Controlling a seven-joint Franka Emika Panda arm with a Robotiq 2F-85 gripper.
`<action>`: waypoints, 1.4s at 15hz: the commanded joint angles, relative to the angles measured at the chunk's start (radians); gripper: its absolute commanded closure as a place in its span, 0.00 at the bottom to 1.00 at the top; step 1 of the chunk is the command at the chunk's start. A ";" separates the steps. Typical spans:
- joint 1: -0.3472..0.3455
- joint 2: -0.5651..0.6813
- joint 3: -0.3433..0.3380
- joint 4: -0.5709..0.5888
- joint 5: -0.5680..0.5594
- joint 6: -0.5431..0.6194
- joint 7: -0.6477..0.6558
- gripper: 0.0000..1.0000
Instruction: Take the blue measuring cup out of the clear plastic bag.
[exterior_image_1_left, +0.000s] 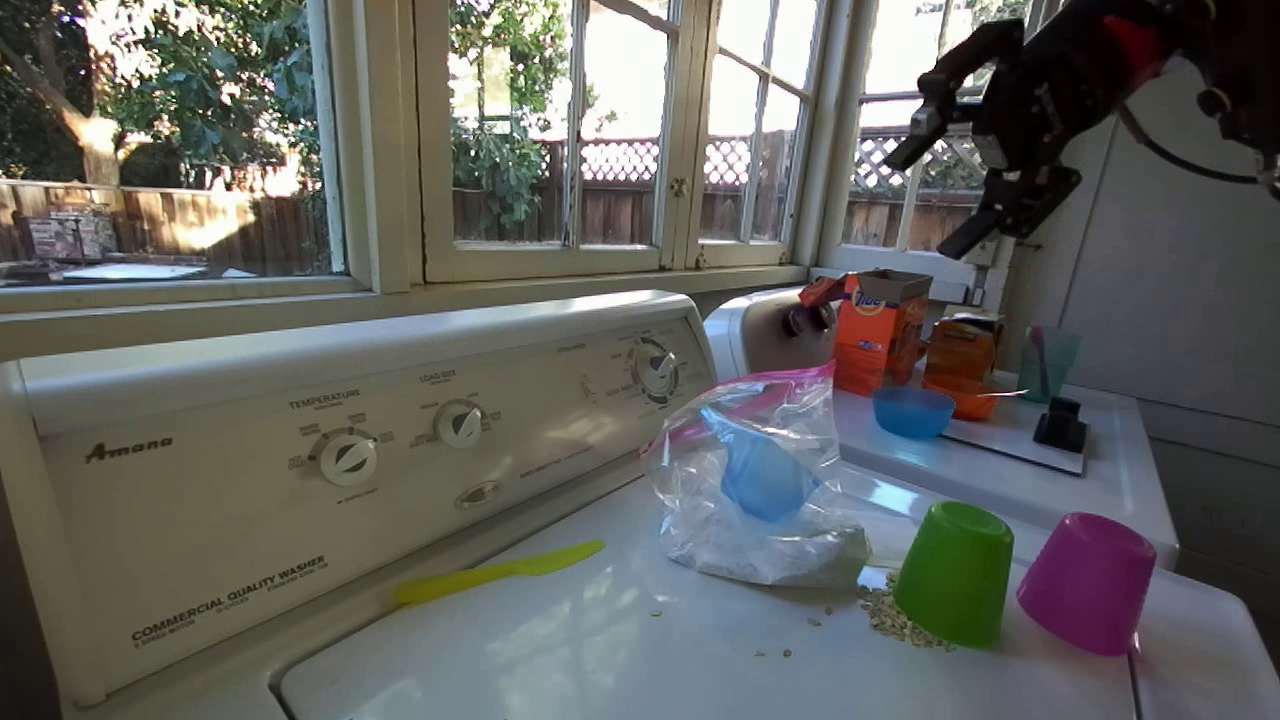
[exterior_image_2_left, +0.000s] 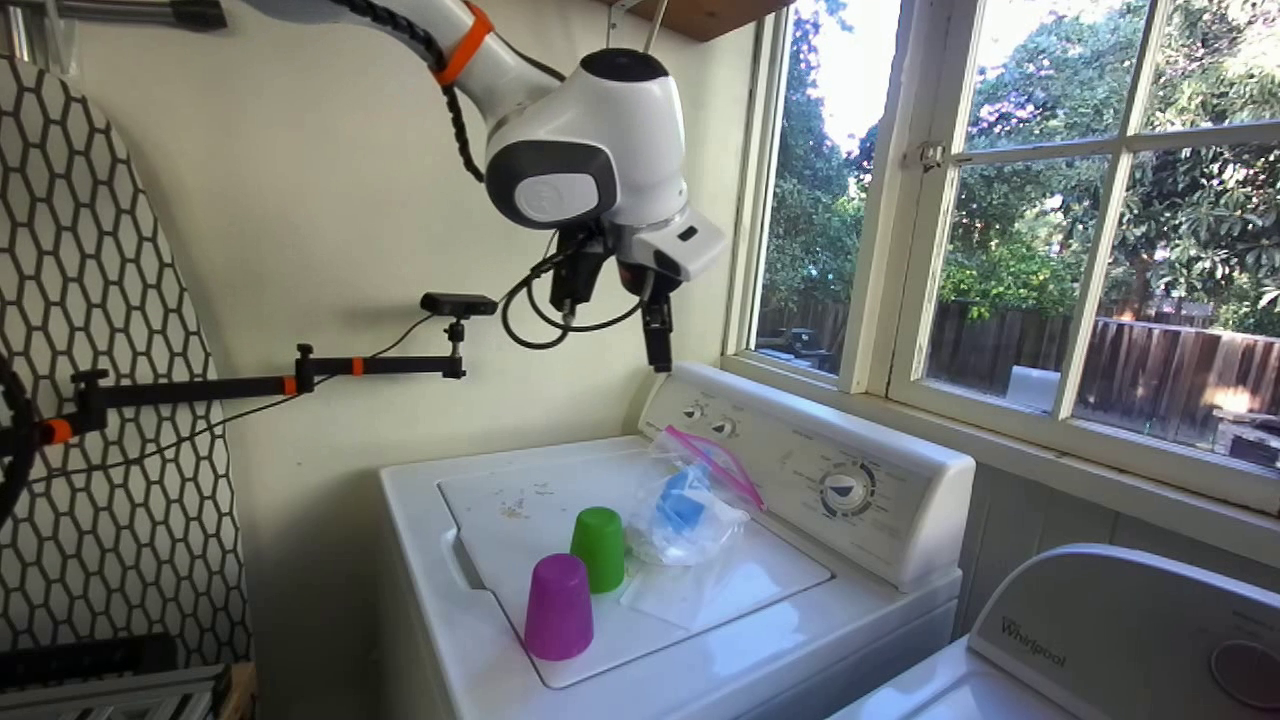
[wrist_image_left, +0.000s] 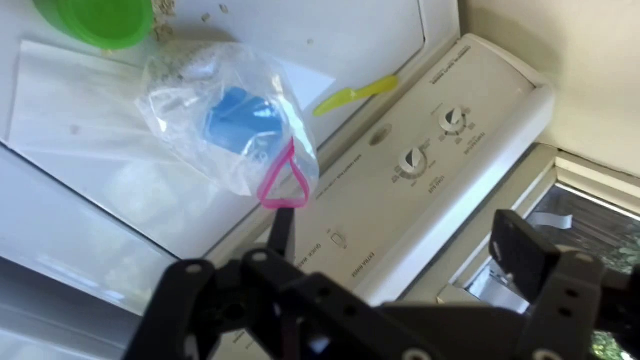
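The blue measuring cup (exterior_image_1_left: 765, 478) is inside the clear plastic bag (exterior_image_1_left: 700, 535), which stands on the washer lid with white powder at its bottom. Both exterior views show the cup (exterior_image_2_left: 680, 507) and the bag (exterior_image_2_left: 675, 547). The bag's pink zip rim (wrist_image_left: 282, 202) gapes open as a triangle in the wrist view, with the blue cup (wrist_image_left: 245, 122) behind clear film. My gripper (exterior_image_1_left: 935, 200) is open and empty, in the air well above the bag. In the wrist view its fingers (wrist_image_left: 402, 232) are wide apart; one fingertip overlaps the rim only in the picture.
An upturned green cup (exterior_image_1_left: 955, 575) and an upturned magenta cup (exterior_image_1_left: 1088, 585) stand beside the bag, near spilled flakes (exterior_image_1_left: 900, 615). A yellow plastic knife (exterior_image_1_left: 500, 573) lies before the washer's control panel (exterior_image_1_left: 540, 400). Windows rise behind. A blue bowl (exterior_image_1_left: 913, 413) and orange box (exterior_image_1_left: 875, 335) stand on another machine.
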 joint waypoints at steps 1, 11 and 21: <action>-0.009 0.087 -0.036 0.109 0.128 -0.032 -0.203 0.00; -0.053 0.214 0.002 0.158 0.158 -0.081 -0.391 0.00; -0.059 0.205 0.008 0.158 0.159 -0.063 -0.381 0.00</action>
